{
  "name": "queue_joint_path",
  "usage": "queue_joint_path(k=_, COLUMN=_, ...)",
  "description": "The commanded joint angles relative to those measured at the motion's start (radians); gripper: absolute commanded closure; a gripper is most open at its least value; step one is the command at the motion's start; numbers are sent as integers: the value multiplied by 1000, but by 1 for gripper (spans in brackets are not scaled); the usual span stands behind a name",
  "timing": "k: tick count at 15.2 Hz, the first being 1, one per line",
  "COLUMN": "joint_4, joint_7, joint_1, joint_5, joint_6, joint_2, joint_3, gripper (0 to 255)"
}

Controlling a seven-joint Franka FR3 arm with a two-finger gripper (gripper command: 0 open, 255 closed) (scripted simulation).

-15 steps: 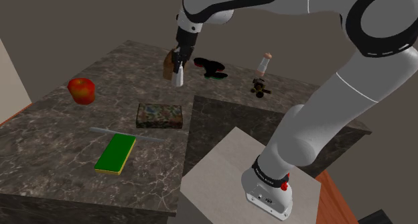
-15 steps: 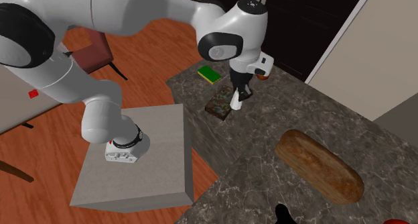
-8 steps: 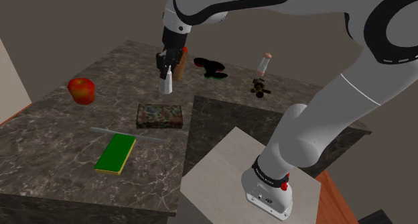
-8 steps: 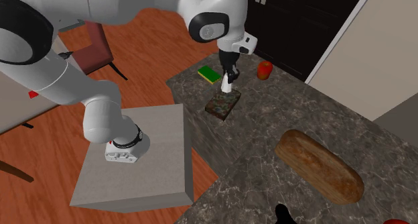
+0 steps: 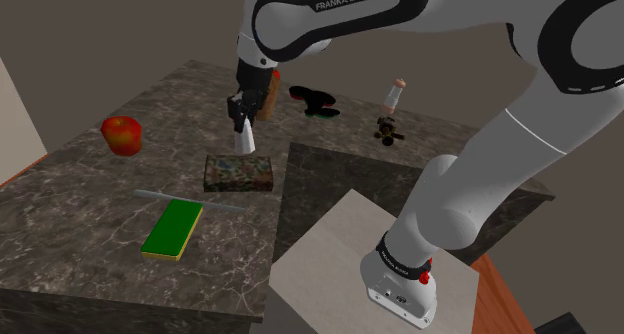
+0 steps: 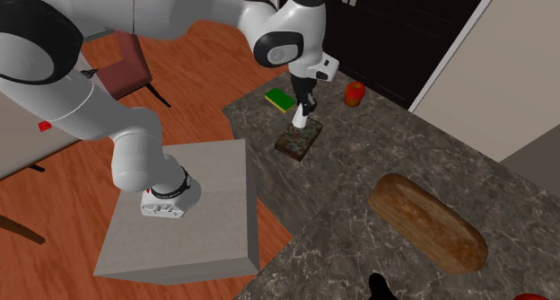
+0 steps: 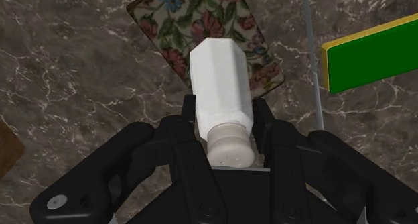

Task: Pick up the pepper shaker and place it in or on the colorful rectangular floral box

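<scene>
Pepper shaker [image 7: 221, 75], plain white and faceted, hangs cap-end pinched between the gripper's [image 7: 226, 115] black fingers just above the floral box [image 7: 167, 21], covering part of it, with the box's one end cut off in the wrist view.

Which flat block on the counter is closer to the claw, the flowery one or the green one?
The floral box: it lies almost under the gripper and the white shaker it holds. The green block lies farther off.
</scene>
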Motion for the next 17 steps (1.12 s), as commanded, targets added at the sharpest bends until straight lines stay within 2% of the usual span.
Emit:
queue_joint_path(k=1, joint_4=-20, joint_7=0, joint_1=1, joint_5=1, joint_6=27, joint_2=6, joint_3=1, gripper=255)
queue_joint_path(k=9, joint_4=-89, joint_7=-4, joint_1=2, joint_5=3, joint_6=148, joint_2=58, joint_3=3, gripper=255)
queue_joint_path(k=17, joint_4=-89, joint_7=-4, joint_1=2, joint_5=3, joint_6=148, joint_2=58, joint_3=3, gripper=255)
